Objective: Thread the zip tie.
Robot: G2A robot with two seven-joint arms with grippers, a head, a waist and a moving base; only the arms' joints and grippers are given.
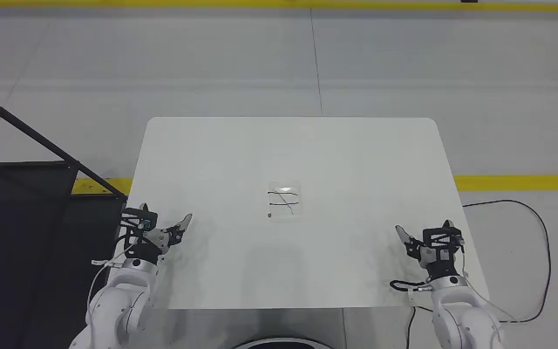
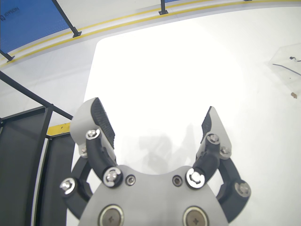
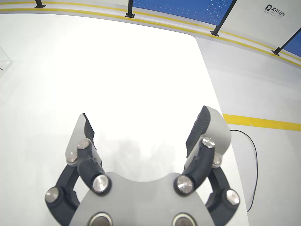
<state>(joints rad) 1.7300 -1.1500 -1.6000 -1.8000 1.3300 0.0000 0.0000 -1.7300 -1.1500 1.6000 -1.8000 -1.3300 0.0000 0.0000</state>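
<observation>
Thin black zip ties (image 1: 282, 198) lie on a small clear sheet (image 1: 273, 186) near the middle of the white table (image 1: 366, 174). In the left wrist view the sheet (image 2: 279, 56) and a zip tie (image 2: 285, 67) sit far off to one side. My left gripper (image 1: 168, 229) hovers over the table's near left corner, open, with nothing between its fingers (image 2: 103, 121). My right gripper (image 1: 425, 237) hangs over the near right corner, also open and empty, its fingers (image 3: 197, 125) spread wide. Both are well away from the zip ties.
A small brown speck (image 1: 269, 215) lies at the near left corner of the sheet. A black frame (image 1: 44, 209) stands left of the table. A black cable (image 1: 514, 209) runs on the floor at the right. Yellow floor lines border the area.
</observation>
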